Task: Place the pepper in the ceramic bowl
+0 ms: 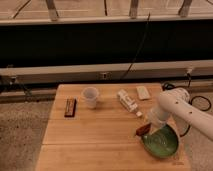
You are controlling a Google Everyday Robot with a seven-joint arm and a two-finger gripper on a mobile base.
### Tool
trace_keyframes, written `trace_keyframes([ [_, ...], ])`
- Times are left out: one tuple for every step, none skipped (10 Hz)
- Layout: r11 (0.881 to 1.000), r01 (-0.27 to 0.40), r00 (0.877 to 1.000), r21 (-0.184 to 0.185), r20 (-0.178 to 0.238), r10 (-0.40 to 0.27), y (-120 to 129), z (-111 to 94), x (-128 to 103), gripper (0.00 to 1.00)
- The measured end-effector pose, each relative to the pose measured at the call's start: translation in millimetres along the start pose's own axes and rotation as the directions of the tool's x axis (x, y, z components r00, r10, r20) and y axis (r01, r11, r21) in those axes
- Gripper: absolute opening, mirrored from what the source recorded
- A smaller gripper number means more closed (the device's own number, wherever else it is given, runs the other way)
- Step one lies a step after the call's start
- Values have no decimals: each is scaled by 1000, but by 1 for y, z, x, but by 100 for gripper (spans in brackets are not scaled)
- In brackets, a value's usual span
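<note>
Camera view has us near the bench's right front corner, our gripper (pixel 146 126) clenched on the pepper (pixel 142 130), which hangs just at the far-left rim of the ceramic bowl (pixel 167 146). We judge the risk plain: release now and the pepper may strike the rim and roll onto the bench (pixel 90 140) instead of dropping inside. Our arm could also nudge the bowl toward the bench's front edge.
</note>
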Motion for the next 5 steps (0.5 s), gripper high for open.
trace_keyframes([
  [1000, -1, 1000, -1, 3, 1, 0, 0, 0, 1],
  [1000, -4, 1000, 1, 6, 4, -1, 1, 0, 1],
  [1000, -13, 1000, 2, 7, 13, 1, 1, 4, 4],
  [1000, -14, 1000, 4, 8, 14, 1, 2, 4, 9],
  [1000, -13, 1000, 6, 8, 13, 0, 2, 4, 19],
])
